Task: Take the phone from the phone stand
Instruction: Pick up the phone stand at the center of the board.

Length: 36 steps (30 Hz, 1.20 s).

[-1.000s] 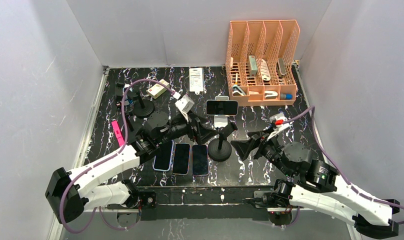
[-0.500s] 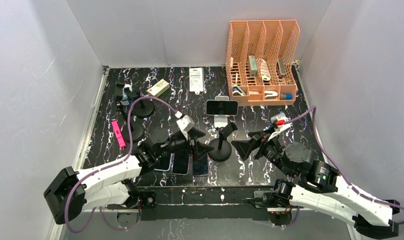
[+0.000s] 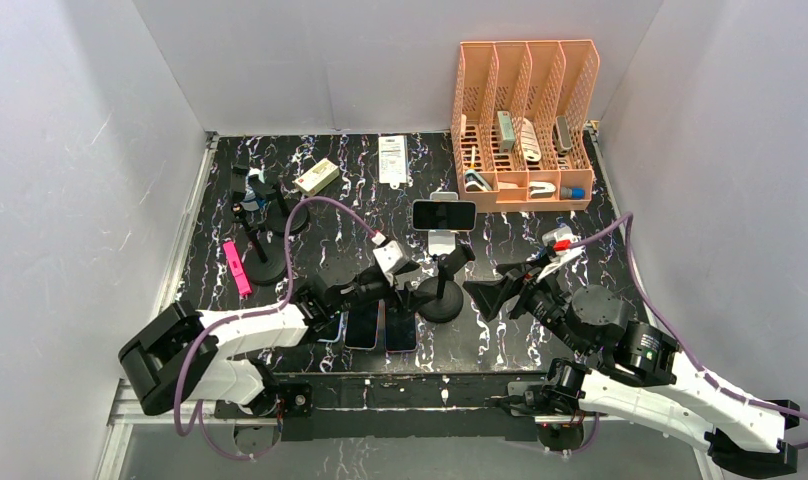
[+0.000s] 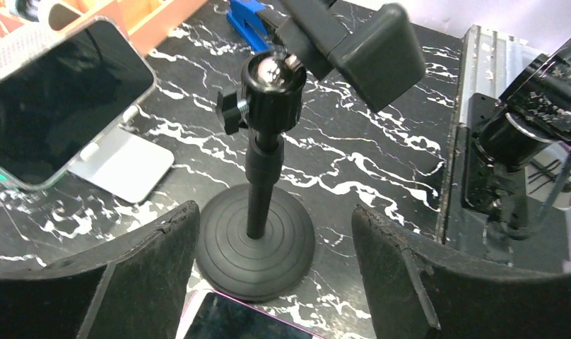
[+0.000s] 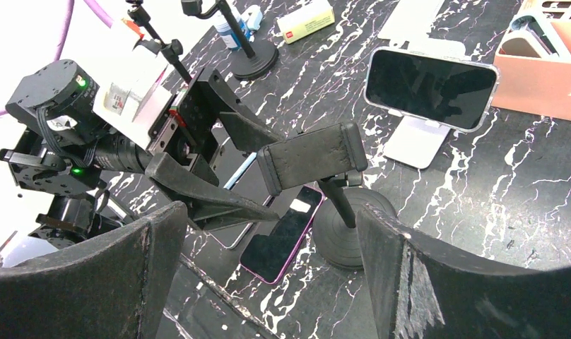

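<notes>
Black, white-veined tabletop [image 3: 510, 235] is covering the floor of a grey-walled booth. Near its middle a black clamp stand [image 3: 441, 297] is standing upright on a round base, its clamp head empty. Just behind that stand the phone [image 3: 444, 214] is resting in landscape with its screen dark. It is leaning on a small silver phone stand [image 3: 441, 242], and neither arm is touching it. To the left of the clamp stand, the left arm is lying stretched out low over the table, with its forearm nearly level and its wrist pointing at the stand's pole. The left gripper [image 4: 275, 282] is holding its jaws spread wide with nothing between them. In the wrist view the two fingers are framing the stand's round base without closing on it. Three phones [image 3: 400, 335] are lying flat side by side just left of the clamp stand, partly under the left wrist. To the right of the clamp stand, the right arm is folding sharply at the elbow and aiming its wrist back toward the stand. The right gripper [image 3: 483, 296] is hovering just beside the clamp head with its jaws wide apart and empty. Well behind the clamp stand and to its right, an orange file rack [image 3: 525, 120] is standing against the back wall.
</notes>
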Tool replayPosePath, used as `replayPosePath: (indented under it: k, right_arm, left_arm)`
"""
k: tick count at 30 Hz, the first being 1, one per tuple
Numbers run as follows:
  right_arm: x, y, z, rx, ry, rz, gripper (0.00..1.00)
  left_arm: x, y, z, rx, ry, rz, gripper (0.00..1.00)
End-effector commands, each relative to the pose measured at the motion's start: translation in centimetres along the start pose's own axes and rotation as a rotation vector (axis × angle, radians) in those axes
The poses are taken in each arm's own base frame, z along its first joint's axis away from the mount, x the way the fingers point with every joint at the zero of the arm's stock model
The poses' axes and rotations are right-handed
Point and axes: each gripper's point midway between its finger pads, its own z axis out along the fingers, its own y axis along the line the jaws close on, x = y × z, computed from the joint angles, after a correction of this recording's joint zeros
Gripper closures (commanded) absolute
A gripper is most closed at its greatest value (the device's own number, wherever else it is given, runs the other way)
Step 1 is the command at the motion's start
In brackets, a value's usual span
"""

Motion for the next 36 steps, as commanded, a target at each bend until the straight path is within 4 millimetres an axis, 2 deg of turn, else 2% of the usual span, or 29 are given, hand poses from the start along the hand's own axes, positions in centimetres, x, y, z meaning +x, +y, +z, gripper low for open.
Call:
replayPosePath:
  k: [1,8,19,30,36]
  right_arm:
    - [-2.3,0.8,-0.8,-0.03,-0.057,0.033,0.05]
    - [-2.4,0.8,-0.9,-0.032,-0.059,0.033,0.05]
    - [-2.5,1.1,-0.7,-0.03,-0.041,0.029,0.05]
    - [-2.3,1.2,-0.4,-0.032,-0.036,0.024,0.05]
    - [-2.4,1.3,-0.4,-0.035,-0.038,0.024,0.05]
  left_arm:
    - [-5.0,0.1,0.9,-0.009,-0.157,0.18,0.23]
    - [-6.5,-0.9,1.6,0.03,-0.192,0.268,0.21]
    - [-5.4,-1.1,3.2,0.083,-0.158,0.372,0.22]
    - [-6.4,-0.7,4.3,0.068,-0.173,0.419,0.24]
    - [-5.5,-0.7,4.7,0.084,-0.151,0.413,0.34]
